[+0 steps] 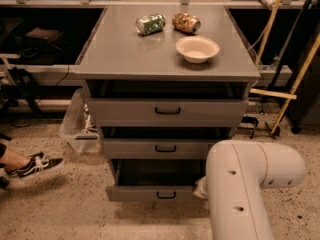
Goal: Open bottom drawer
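Gripper (201,188) sits low at the right end of the bottom drawer (145,193), just a pale sliver peeking out from behind the arm. It is closed, but whether it is gripping anything, I cannot tell. The big white arm (245,184) fills the lower right corner and blocks the lower part of that side of the cabinet.

The bottom drawer is at the foot of the stack, pulled out partway. A dark gap shows behind its low front, and its small black handle (166,195) is in clear view. Above it are the middle drawer (160,148) and the top drawer (167,111), both also sitting a little proud.

Up on the cabinet top (115,54), a green can (150,24) lies on its side with a brown can (186,22) near it. A pale bowl (197,48) sits closer to the front edge.

A plastic bag (77,126) slumps against the cabinet's left side, and a black sneaker (37,165) pokes in from the left edge. Wooden poles (295,79) lean at the right, well apart from the drawers.
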